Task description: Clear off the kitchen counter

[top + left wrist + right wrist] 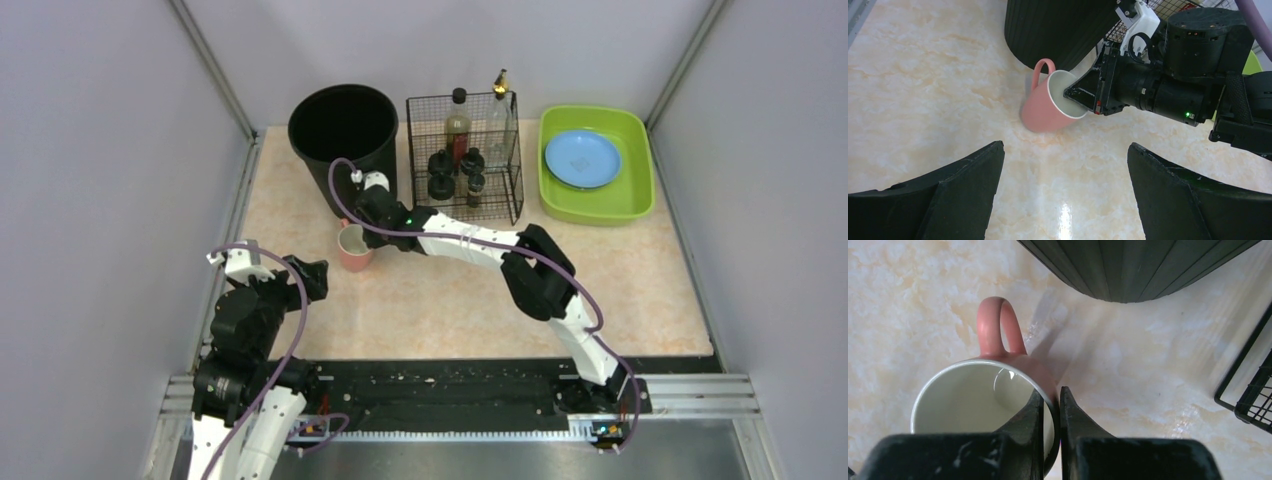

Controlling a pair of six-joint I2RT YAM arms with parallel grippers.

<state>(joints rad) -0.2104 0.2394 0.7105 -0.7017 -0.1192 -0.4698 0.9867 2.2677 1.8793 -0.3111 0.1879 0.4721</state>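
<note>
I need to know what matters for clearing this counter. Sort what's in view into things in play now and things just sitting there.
In play: kitchen counter; pink mug; right gripper, shut on the mug's rim.
Just sitting: black bin; wire basket with bottles; green tray; blue plate in it; left gripper, open and empty.

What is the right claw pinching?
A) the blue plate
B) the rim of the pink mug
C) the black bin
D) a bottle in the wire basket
B: the right claw is shut on the rim of the pink mug, with one finger inside the cup and one outside.
</note>
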